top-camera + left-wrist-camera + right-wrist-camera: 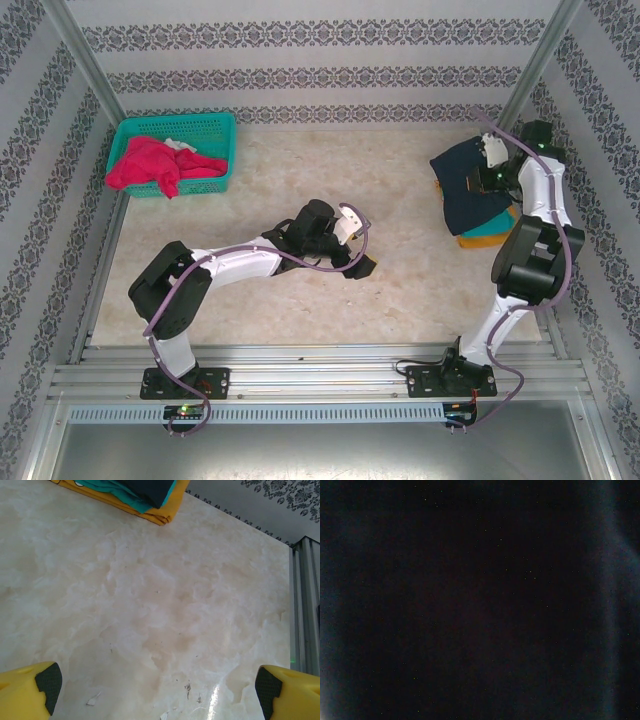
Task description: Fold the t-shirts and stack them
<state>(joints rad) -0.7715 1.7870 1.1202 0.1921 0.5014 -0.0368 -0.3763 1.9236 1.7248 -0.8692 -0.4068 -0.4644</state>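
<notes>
At the right of the table a folded stack holds the dark navy t-shirt (460, 190) on top, the teal one (497, 227) under it and the orange one (478, 241) at the bottom. My right gripper (480, 180) is up, holding the navy shirt. In the right wrist view dark cloth (480, 600) sits against the lens and hides the fingers. My left gripper (362, 266) hovers open over bare table mid-scene, its yellow fingertips (30, 692) wide apart with nothing between them. The left wrist view catches the stack's corner: orange (150, 512), teal (125, 495), navy (152, 490). The pink-red t-shirt (155, 165) lies crumpled in the basket.
The teal mesh basket (225, 125) stands at the back left, with a bit of white cloth (180, 145) beside the pink-red shirt. Patterned walls and metal posts (85, 75) close in the table. An aluminium rail (320, 375) runs along the near edge.
</notes>
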